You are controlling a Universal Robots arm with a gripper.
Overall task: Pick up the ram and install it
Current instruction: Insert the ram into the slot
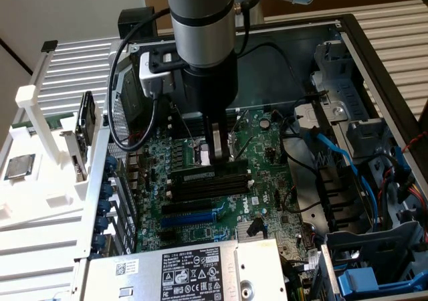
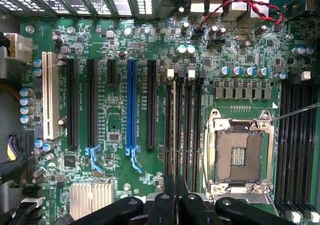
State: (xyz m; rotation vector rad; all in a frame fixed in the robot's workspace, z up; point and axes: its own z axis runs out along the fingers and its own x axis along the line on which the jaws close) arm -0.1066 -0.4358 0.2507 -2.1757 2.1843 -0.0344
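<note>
Exterior view shows you the ram (image 1: 195,176) already standing in a black slot (image 1: 212,186) (not fully seated, I judge), the hand (image 1: 215,159) pinched narrow on its top edge.

Green motherboard (image 2: 117,102), blue slot (image 2: 131,105), white slot (image 2: 48,95), black gripper (image 2: 175,182)

You stand in a robot lab or electronics workshop, open desktop computer case (image 1: 287,60), bare motherboard (image 1: 194,233), white slatted bench (image 1: 40,247), white part holder (image 1: 40,114).
</note>
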